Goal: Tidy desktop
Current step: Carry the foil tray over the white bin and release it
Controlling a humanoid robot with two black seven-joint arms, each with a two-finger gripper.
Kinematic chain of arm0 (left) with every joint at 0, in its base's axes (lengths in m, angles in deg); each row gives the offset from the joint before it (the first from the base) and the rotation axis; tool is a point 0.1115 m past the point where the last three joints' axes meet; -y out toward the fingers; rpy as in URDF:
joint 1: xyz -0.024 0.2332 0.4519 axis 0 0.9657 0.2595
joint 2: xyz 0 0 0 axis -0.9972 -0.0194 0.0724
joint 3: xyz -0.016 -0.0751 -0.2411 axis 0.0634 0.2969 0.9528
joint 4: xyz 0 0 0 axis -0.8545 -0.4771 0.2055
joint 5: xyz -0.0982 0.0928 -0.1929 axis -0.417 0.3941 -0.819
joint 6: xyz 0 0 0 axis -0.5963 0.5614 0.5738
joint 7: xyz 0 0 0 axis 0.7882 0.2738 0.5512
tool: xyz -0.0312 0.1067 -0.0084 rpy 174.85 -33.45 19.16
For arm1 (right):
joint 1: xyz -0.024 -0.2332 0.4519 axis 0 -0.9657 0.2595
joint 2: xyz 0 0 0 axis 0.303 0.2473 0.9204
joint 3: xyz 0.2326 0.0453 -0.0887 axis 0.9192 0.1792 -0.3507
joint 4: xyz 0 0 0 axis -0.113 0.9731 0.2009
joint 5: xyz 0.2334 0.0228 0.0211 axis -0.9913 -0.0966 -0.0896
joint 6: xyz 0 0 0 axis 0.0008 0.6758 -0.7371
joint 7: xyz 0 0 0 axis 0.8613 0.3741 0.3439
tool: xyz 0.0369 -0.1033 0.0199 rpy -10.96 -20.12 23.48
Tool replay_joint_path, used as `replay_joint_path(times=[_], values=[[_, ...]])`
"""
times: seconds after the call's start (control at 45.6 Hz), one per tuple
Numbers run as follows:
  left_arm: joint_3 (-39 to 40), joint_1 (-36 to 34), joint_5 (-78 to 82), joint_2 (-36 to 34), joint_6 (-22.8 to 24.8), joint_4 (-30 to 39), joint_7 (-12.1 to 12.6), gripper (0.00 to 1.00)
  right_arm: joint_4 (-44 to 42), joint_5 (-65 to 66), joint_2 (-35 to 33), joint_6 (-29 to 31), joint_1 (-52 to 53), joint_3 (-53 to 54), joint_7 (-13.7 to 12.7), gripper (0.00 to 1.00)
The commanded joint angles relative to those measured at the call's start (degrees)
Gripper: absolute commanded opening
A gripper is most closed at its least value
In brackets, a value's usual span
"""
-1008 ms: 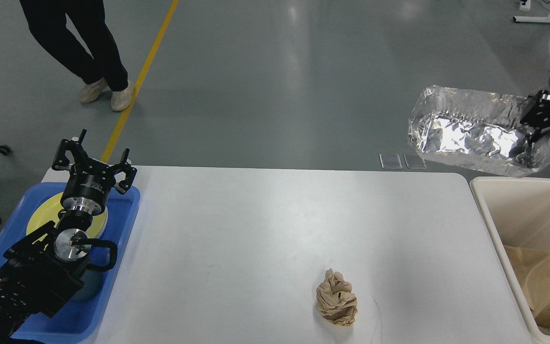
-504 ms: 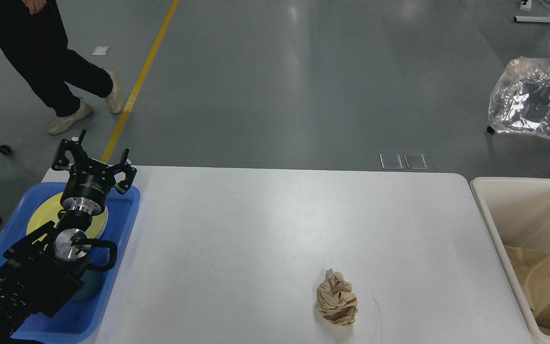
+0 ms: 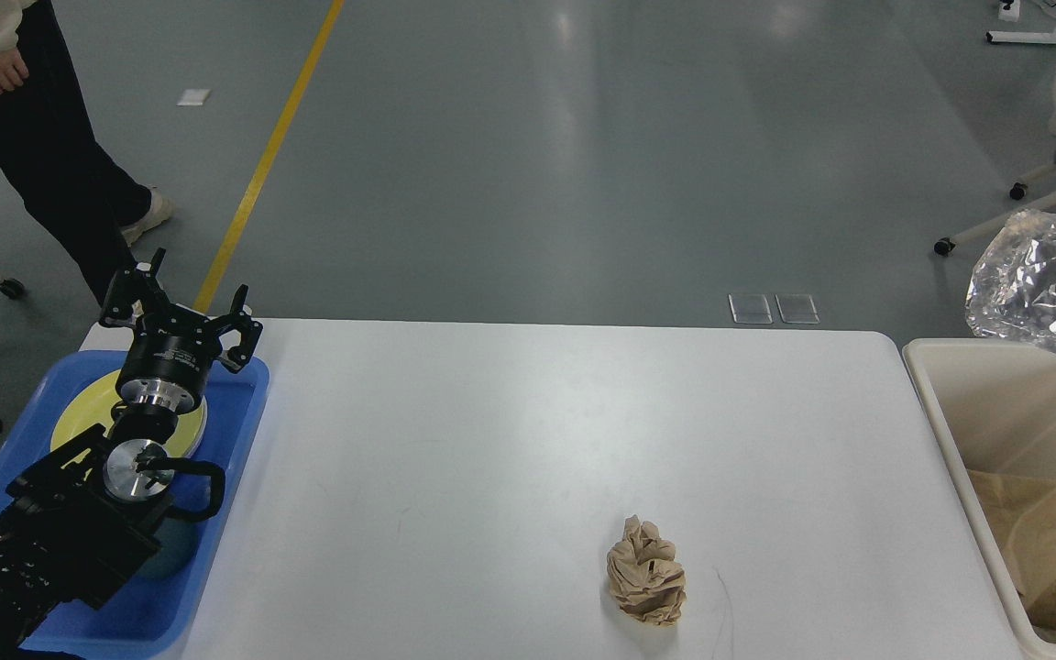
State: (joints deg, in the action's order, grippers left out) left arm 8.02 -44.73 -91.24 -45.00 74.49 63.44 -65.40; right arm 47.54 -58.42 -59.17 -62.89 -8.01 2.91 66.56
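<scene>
The desktop (image 3: 510,431) is a large white tabletop with rounded corners. A crumpled brown paper ball (image 3: 645,570) lies on it near the front, right of centre. My left gripper (image 3: 181,301) hangs open and empty over the far end of the blue tray (image 3: 239,412), at the desktop's left edge. A crinkled clear plastic bag (image 3: 1046,280) hovers at the right edge of the view, over the far rim of the cream bin (image 3: 945,417). Whatever holds it is out of frame. My right gripper is out of view.
In the blue tray a yellow plate (image 3: 79,412) lies under my left wrist, with a dark teal cup (image 3: 170,548) nearer me. Brown paper (image 3: 1032,541) lies in the bin. A person (image 3: 42,147) stands beyond the table's left corner. A chair base (image 3: 1032,197) stands far right.
The plastic bag moved right, rose, then dropped to the bin's far rim, and my right gripper left the view. The person stepped left. My left arm stayed still.
</scene>
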Motion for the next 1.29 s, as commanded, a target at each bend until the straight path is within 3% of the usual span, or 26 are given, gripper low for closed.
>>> replay_joint_path(times=[0.0, 0.263, 0.329, 0.351, 0.482, 0.57, 0.898, 1.118, 1.271], values=[[0.0, 0.0, 0.0, -0.02, 0.0, 0.0, 0.01, 0.97, -0.84, 0.1, 0.0, -0.01, -4.41, 3.31, 0.0, 0.0], [0.0, 0.0, 0.0, -0.02, 0.0, 0.0, 0.01, 0.97, -0.84, -0.07, -0.96, -0.01, -10.39, 6.83, -0.08, 0.0], [0.0, 0.0, 0.0, -0.02, 0.0, 0.0, 0.01, 0.97, -1.01, -0.16, -1.05, -0.09, -11.18, 7.36, -0.08, 0.39], [0.0, 0.0, 0.0, -0.02, 0.0, 0.0, 0.01, 0.97, -1.01, -0.33, -1.05, -0.1, -11.27, 7.45, -0.08, 0.47], [0.0, 0.0, 0.0, -0.02, 0.0, 0.0, 0.01, 0.97, -0.93, -0.77, -1.84, -0.1, -11.71, 7.71, -0.08, 0.53], [0.0, 0.0, 0.0, -0.02, 0.0, 0.0, 0.01, 0.97, -0.93, -0.77, -1.93, -0.1, -11.71, 7.71, -0.17, 0.67], [0.0, 0.0, 0.0, -0.02, 0.0, 0.0, 0.01, 0.97, 1.18, -0.51, -4.57, 1.31, -10.39, 7.27, 0.0, 0.98], [0.0, 0.0, 0.0, -0.02, 0.0, 0.0, 0.01, 0.97, 2.41, 0.54, -5.8, 6.22, -0.82, 6.48, 0.44, 1.0], [0.0, 0.0, 0.0, -0.01, 0.0, 0.0, 0.01, 0.97, 5.31, 2.39, -5.18, 16.59, 10.95, -0.89, 0.53, 1.0]])
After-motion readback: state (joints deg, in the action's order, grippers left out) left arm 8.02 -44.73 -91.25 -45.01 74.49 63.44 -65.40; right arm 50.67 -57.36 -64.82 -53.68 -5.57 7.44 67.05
